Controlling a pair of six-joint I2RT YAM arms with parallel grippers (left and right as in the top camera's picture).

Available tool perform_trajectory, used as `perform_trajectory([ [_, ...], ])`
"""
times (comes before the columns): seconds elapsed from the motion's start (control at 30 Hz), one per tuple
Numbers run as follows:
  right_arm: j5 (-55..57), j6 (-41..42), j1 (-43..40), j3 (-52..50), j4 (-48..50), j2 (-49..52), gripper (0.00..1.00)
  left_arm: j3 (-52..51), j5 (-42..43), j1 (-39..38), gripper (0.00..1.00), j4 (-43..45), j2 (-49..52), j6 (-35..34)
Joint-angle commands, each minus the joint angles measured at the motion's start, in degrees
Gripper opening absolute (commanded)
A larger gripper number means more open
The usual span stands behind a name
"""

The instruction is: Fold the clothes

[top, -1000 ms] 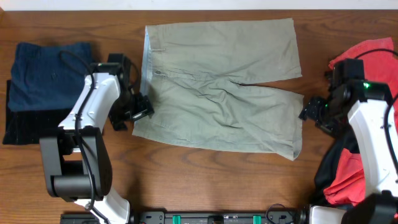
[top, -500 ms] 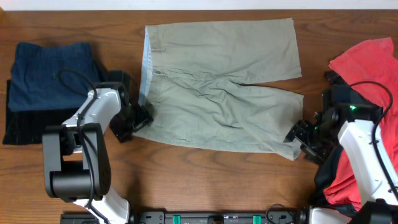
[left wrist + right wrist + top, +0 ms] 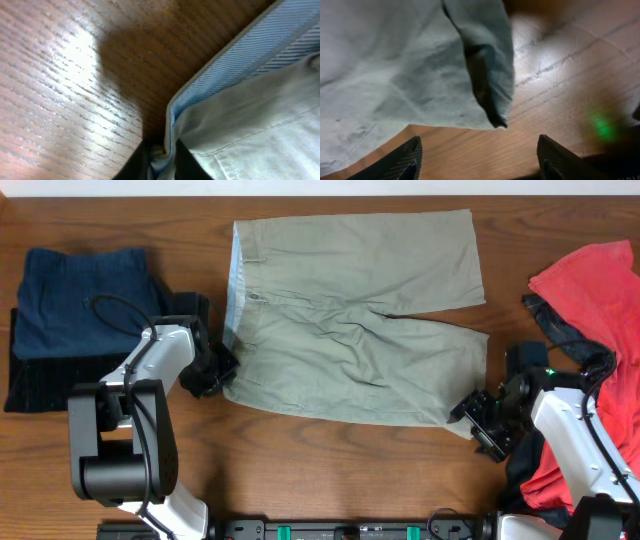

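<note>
The clothes, pale khaki-grey shorts (image 3: 350, 330), lie spread flat mid-table, waistband to the left and legs to the right. My left gripper (image 3: 218, 370) sits at the waistband's near corner. In the left wrist view the gripper (image 3: 162, 161) is shut on the shorts' edge (image 3: 250, 110), pinching the blue-striped waistband lining (image 3: 235, 55) between its dark fingers. My right gripper (image 3: 476, 420) is low by the near leg's hem corner. In the right wrist view it (image 3: 482, 160) stands open, the hem corner (image 3: 495, 112) just ahead of the fingers (image 3: 402, 159) and not between them.
A folded navy blue garment (image 3: 75, 320) lies at the far left, close behind my left arm. A red garment (image 3: 590, 300) over something dark is heaped at the right edge, under my right arm. Bare wood (image 3: 330, 470) runs along the front.
My left gripper came down onto the waistband's near corner and closed on it. My right arm came down and left from beside the red garment to the near leg's hem corner, still open.
</note>
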Motion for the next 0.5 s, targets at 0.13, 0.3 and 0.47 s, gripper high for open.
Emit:
perform_trajectory([
  [0.13, 1.09, -1.64, 0.96, -0.83, 4.79, -0.72, 0.71, -1.14, -1.16, 0.11, 0.06, -1.60, 0.26, 3.91],
  [0.3, 0.98, -2.43, 0.96, -0.79, 9.31, -0.74, 0.71, -1.14, -0.68, 0.09, 0.06, -3.76, -3.93, 5.53],
  [0.47, -6.93, -12.02, 0.98, -0.04, 9.88, -1.01, 0.62, -1.09, -0.55, 0.09, 0.06, -6.54, -14.29, 6.16],
])
